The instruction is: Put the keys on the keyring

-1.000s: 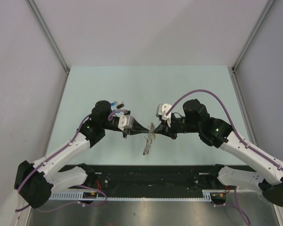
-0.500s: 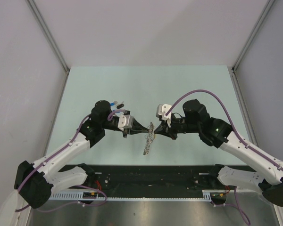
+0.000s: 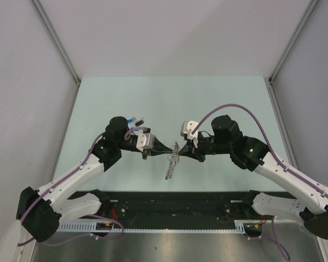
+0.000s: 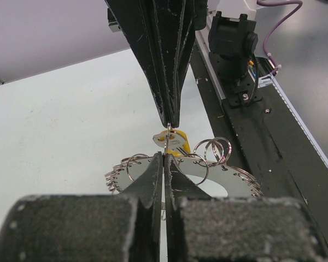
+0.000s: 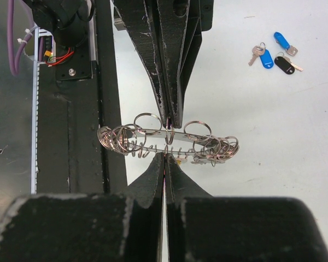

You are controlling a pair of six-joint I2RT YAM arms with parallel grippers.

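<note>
The keyring (image 5: 147, 132) (image 3: 171, 161), a flat silvery loop edged with several small split rings, hangs in the air between both arms. My left gripper (image 4: 165, 156) is shut, pinching the keyring's rim (image 4: 229, 183); in the right wrist view it comes down from the top (image 5: 171, 124). My right gripper (image 5: 165, 156) is shut on the small ring of a yellow key (image 4: 178, 143), right against the keyring. Blue and black keys (image 5: 273, 54) lie loose on the table, behind the left arm (image 3: 136, 118).
A black rail with cables and a connector box (image 5: 71, 71) runs along the near table edge, directly under the keyring's near end. Grey walls enclose the pale green tabletop (image 3: 169, 103) at the left, right and back.
</note>
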